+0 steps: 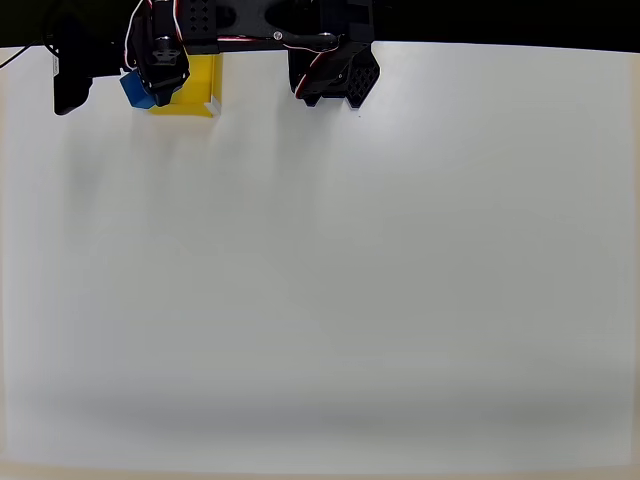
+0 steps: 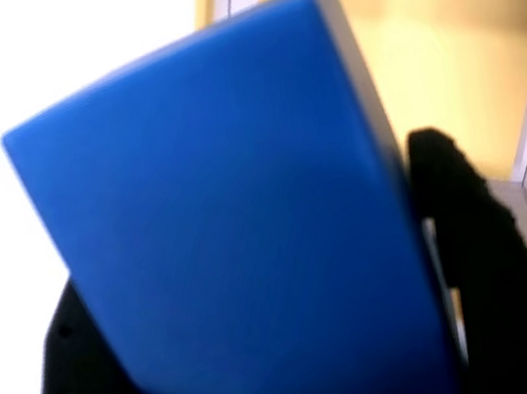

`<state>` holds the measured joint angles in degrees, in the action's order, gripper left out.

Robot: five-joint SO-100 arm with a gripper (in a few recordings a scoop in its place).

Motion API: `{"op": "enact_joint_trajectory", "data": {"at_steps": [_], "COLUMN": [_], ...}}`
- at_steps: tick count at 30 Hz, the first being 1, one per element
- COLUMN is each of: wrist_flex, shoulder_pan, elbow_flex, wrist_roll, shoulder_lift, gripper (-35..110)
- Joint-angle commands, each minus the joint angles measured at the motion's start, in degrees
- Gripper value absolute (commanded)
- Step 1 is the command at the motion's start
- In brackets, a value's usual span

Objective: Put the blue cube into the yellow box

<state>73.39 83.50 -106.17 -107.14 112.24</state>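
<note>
The blue cube (image 1: 134,88) hangs at the top left of the overhead view, held in my black gripper (image 1: 152,88), which is shut on it. The cube sits just at the left edge of the yellow box (image 1: 198,86), whose left part is hidden under the gripper. In the wrist view the blue cube (image 2: 229,233) looms large and tilted between the two black fingers (image 2: 470,223) of my gripper (image 2: 264,318). Behind it, at the upper right, the yellow box (image 2: 439,36) shows its open floor and thin white-edged walls.
The arm's black base and motor housing (image 1: 335,72) stand at the table's far edge, right of the box. Another black part (image 1: 70,75) sits at the far left. The white table (image 1: 330,280) stretches bare toward the near edge.
</note>
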Motion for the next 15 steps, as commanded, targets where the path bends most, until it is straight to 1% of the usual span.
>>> {"op": "enact_joint_trajectory", "data": {"at_steps": [1, 15], "wrist_flex": [-2.46, -6.06], "shoulder_pan": [2.64, 5.27], "elbow_flex": [2.2, 4.39], "wrist_roll": [-0.53, 0.18], "shoulder_lift": [2.72, -4.13], "gripper": [13, 14]}}
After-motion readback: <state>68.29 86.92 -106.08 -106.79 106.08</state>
